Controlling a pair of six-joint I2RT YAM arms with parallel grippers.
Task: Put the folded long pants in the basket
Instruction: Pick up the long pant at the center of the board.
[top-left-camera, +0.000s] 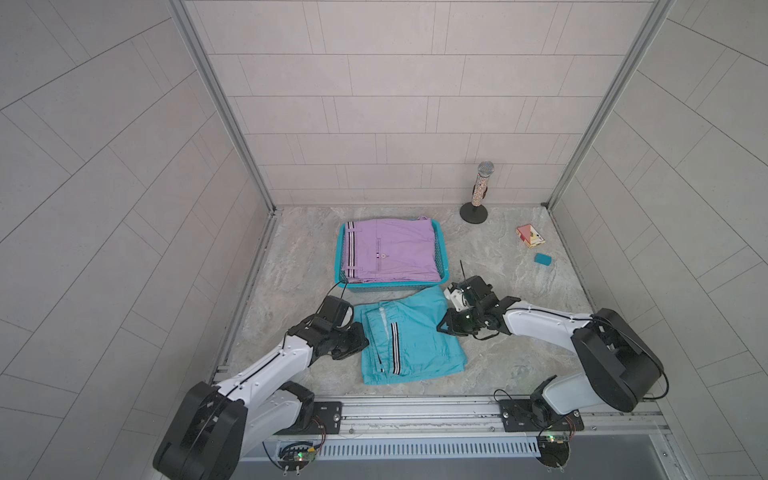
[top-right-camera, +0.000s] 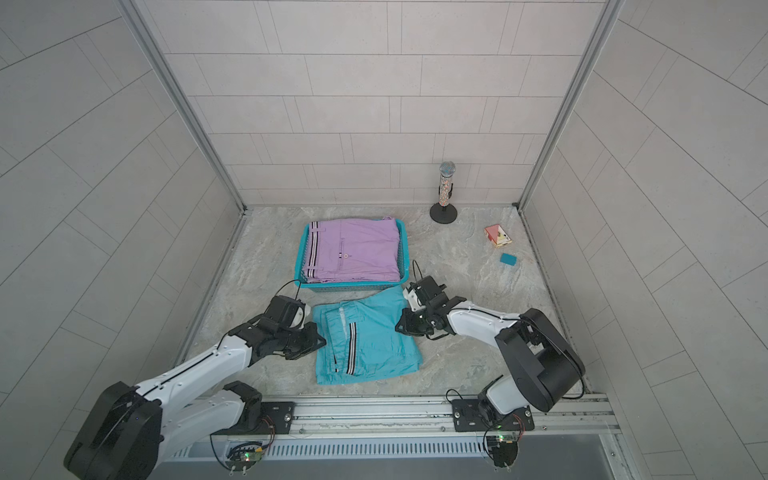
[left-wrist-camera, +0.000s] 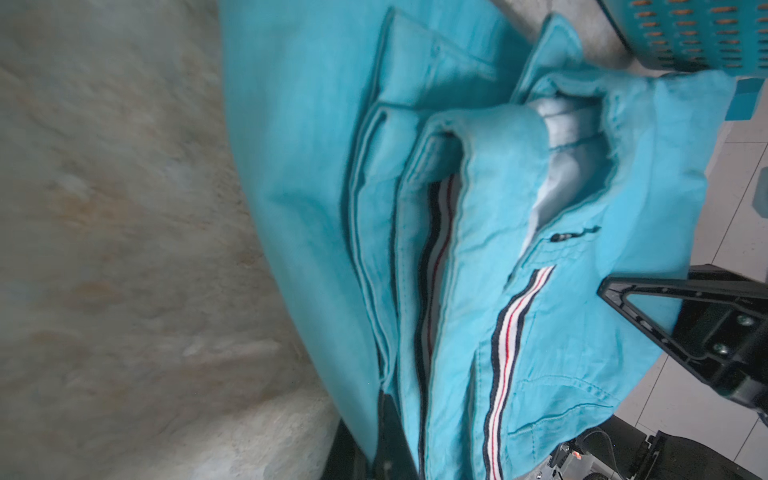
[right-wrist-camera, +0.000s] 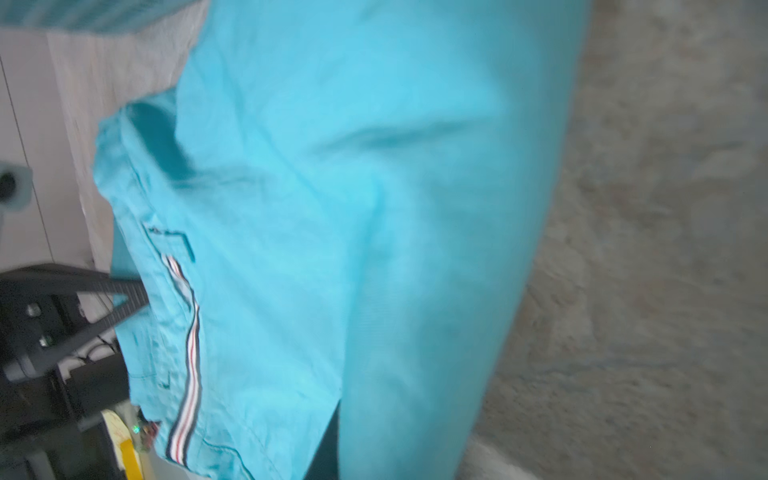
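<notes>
The turquoise folded long pants (top-left-camera: 415, 340) (top-right-camera: 370, 345) with a black-white striped band lie on the table just in front of the basket (top-left-camera: 340, 257) (top-right-camera: 301, 257). Lilac striped folded pants (top-left-camera: 395, 249) (top-right-camera: 357, 249) fill the basket's top. My left gripper (top-left-camera: 365, 343) (top-right-camera: 322, 343) is shut on the turquoise pair's left edge. In the left wrist view the cloth (left-wrist-camera: 519, 208) runs into the left gripper (left-wrist-camera: 386, 419). My right gripper (top-left-camera: 439, 328) (top-right-camera: 398, 328) is shut on the right edge, and cloth (right-wrist-camera: 374, 208) covers the right gripper (right-wrist-camera: 336, 440).
A glittery microphone on a round black stand (top-left-camera: 482, 187) stands at the back right. A small red-and-white carton (top-left-camera: 530, 236) and a small teal block (top-left-camera: 542, 259) lie right of the basket. A metal rail (top-left-camera: 415, 409) runs along the front edge.
</notes>
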